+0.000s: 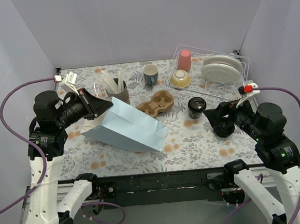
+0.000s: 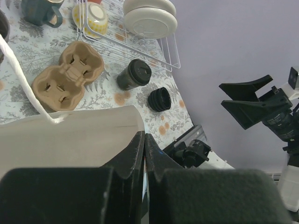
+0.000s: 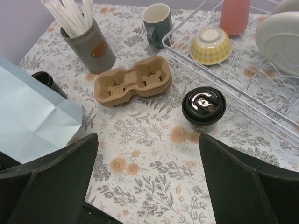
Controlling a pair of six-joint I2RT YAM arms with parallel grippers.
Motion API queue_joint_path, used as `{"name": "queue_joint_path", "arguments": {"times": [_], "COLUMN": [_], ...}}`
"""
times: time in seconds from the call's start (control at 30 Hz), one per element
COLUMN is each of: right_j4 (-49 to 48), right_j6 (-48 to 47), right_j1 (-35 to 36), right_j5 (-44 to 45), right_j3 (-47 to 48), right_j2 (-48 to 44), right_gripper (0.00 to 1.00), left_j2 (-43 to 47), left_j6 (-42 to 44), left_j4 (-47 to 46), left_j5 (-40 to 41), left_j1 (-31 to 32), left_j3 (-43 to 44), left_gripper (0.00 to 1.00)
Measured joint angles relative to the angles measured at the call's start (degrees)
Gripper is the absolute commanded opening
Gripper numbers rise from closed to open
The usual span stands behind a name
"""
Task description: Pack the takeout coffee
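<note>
Mid-surface from above, left gripper (image 1: 107,106) pinches the blue paper bag (image 1: 128,126); takeout coffee (image 1: 196,106) stands at 3 o'clock of the carrier (image 1: 159,102). Left wrist: a ribbed black item sits upright at its 4 o'clock. Right wrist: right gripper (image 3: 148,154) gapes wide, empty; the label on the straw holder (image 3: 93,49) is unreadable.

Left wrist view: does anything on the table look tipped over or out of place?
Nothing looks tipped over: the ribbed black item sits upright, and the lidded cup next to it stands upright. No spill shows.
</note>
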State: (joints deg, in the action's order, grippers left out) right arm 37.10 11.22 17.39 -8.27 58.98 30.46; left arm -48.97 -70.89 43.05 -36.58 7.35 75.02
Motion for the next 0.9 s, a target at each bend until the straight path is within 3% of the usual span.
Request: {"name": "queue_joint_path", "arguments": {"times": [0.3, 0.9], "right_j4": [-0.1, -1.2], "right_j6": [0.7, 1.4], "right_j1": [0.0, 0.0], "right_j5": [-0.1, -1.1], "right_j3": [-4.5, -4.8], "right_j2": [0.3, 1.0], "right_gripper": [0.96, 0.97], "left_j2": [2.2, 3.7], "left_j6": [-2.7, -5.0], "left_j4": [-4.3, -7.8], "left_j5": [-2.3, -2.3], "left_j1": [0.0, 2.5], "left_j3": [-4.5, -12.6], "left_gripper": [0.0, 0.0]}}
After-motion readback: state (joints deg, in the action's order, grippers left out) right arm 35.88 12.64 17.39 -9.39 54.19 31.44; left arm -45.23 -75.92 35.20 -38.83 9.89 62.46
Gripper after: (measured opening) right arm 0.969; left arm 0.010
